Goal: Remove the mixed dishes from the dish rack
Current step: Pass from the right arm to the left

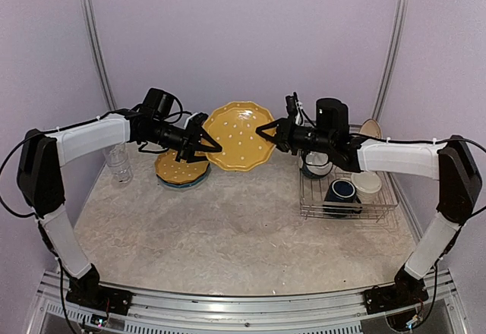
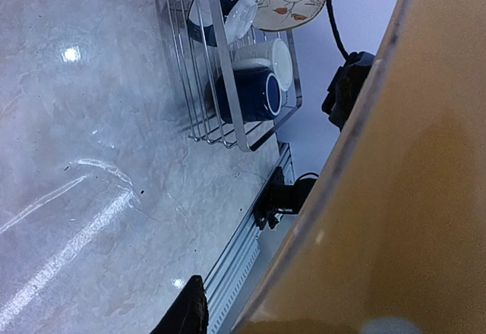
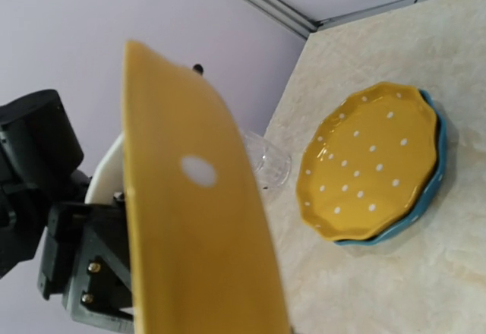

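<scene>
A large orange-yellow dotted plate (image 1: 239, 135) hangs upright in mid-air between the arms. My right gripper (image 1: 264, 130) is shut on its right rim; its fingers are hidden behind the plate (image 3: 197, 220) in the right wrist view. My left gripper (image 1: 209, 143) is open, jaws spread around the left rim; one finger (image 2: 186, 315) stands apart from the plate (image 2: 410, 197). The dish rack (image 1: 383, 206) at right holds a dark blue mug (image 1: 342, 191), a cream mug (image 1: 367, 184), a second dark blue mug (image 1: 315, 165) and a cream patterned plate (image 1: 370, 128).
A second yellow dotted plate (image 1: 182, 167) lies on a blue plate (image 3: 433, 197) at the left back of the table. A clear glass tumbler (image 1: 118, 163) stands left of that stack. Purple walls close the back and sides.
</scene>
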Available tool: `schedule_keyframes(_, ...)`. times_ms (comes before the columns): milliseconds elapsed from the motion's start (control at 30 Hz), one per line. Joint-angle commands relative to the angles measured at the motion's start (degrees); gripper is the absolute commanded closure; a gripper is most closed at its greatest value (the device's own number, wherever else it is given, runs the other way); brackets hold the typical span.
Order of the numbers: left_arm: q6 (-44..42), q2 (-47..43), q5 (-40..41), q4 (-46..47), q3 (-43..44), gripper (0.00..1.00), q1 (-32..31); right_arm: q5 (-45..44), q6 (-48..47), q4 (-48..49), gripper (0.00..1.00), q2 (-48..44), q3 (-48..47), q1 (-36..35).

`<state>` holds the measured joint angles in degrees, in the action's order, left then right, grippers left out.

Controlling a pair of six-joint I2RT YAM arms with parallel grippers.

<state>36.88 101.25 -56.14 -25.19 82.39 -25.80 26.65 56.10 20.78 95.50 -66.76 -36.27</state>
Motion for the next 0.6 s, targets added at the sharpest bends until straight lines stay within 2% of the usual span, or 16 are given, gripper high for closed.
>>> schedule_keyframes(0, -0.8, 0.1, 1.0, -0.5, 0.8, 0.65, 0.4, 2.7, 3.3, 11.4, 1.0, 0.7, -3.0, -0.7)
schedule_keyframes(100, -0.8, -0.1, 0.9, -0.3, 0.7, 0.69, 0.7, 2.9, 3.6, 11.9, 1.0, 1.4, -2.9, -1.0)
schedule_keyframes(400, 0.0, -1.1, 2.5, -0.2, 0.2, 0.99, 3.0, 1.5, 3.0, 10.8, 1.0, 2.2, -1.6, -1.0)
schedule_keyframes(467, 0.4, -1.2, 3.4, -0.9, 0.3, 1.0, 4.4, 0.0, 1.8, 8.1, 0.85, 2.7, -1.6, -0.7)
schedule_keyframes(567, 0.8, -0.9, 4.0, -1.6, 0.5, 1.0, 5.5, -0.4, 1.3, 7.4, 0.51, 3.0, -0.8, 0.1)
